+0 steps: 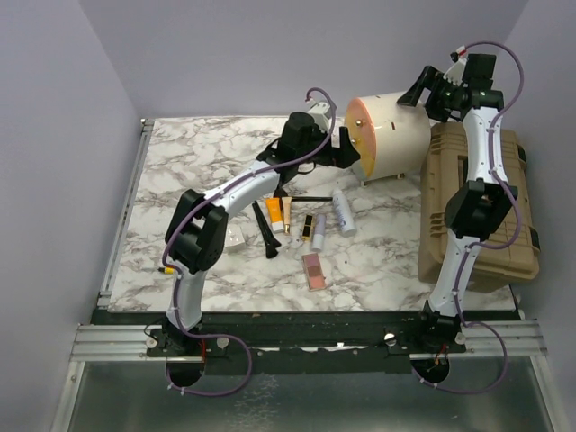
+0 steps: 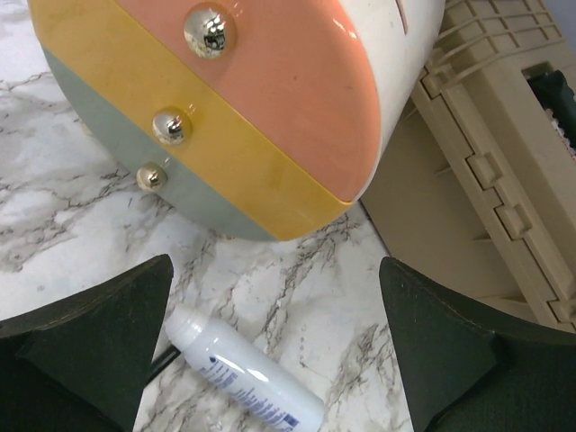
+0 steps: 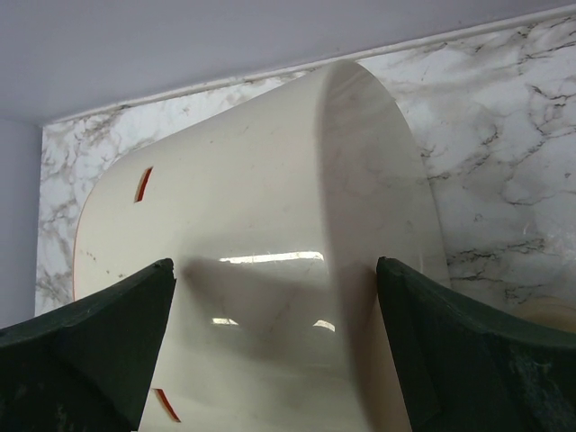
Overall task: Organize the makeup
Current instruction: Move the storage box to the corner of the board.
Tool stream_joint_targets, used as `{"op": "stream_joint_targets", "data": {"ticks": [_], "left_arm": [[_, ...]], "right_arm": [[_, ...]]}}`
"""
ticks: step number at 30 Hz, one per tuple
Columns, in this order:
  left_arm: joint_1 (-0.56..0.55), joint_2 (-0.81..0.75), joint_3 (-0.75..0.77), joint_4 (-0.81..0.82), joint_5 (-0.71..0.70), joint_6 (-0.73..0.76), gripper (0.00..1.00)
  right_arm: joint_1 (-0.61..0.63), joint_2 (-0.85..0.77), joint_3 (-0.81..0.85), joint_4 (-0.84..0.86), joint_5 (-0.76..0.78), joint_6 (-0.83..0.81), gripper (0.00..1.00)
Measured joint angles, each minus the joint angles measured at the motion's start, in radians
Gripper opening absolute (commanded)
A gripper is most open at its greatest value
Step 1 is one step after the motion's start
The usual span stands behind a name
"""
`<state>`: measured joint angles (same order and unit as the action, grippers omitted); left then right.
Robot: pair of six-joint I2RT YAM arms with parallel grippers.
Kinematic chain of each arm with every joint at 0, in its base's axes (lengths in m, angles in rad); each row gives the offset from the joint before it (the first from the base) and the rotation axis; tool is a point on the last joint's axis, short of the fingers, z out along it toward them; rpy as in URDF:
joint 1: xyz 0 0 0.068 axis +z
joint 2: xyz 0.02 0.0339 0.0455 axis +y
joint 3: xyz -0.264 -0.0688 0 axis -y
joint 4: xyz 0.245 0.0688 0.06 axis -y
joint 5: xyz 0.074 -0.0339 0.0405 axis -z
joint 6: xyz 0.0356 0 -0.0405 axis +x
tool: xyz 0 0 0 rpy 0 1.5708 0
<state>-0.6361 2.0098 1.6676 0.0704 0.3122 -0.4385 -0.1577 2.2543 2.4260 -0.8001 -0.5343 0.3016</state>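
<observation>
Both hands were released and empty: left gripper faced the case's drawer front, right gripper hung over its top. Makeup lay loose on the table, at 7 o'clock of the case. Judged step: opening a drawer; next, the left jaws must close on a knob

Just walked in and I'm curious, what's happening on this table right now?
Two robot arms are set to organize makeup, and nothing is held yet. The left gripper, open, faces the drawer front of the cream case, near its gold knobs. The right gripper, open, hangs above the case. The makeup, including a white tube, an orange tube and a pink palette, lies loose on the table.
</observation>
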Motion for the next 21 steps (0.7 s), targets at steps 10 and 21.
{"op": "stream_joint_targets", "data": {"ticks": [10, 21], "left_arm": [[0.004, 0.138, 0.137, 0.108, 0.073, -0.013, 0.96], [0.005, 0.213, 0.227, 0.128, 0.116, -0.04, 0.96]], "right_arm": [[-0.004, -0.008, -0.076, 0.082, -0.048, 0.02, 1.0], [0.015, -0.069, -0.151, 0.035, -0.047, 0.021, 1.0]]}}
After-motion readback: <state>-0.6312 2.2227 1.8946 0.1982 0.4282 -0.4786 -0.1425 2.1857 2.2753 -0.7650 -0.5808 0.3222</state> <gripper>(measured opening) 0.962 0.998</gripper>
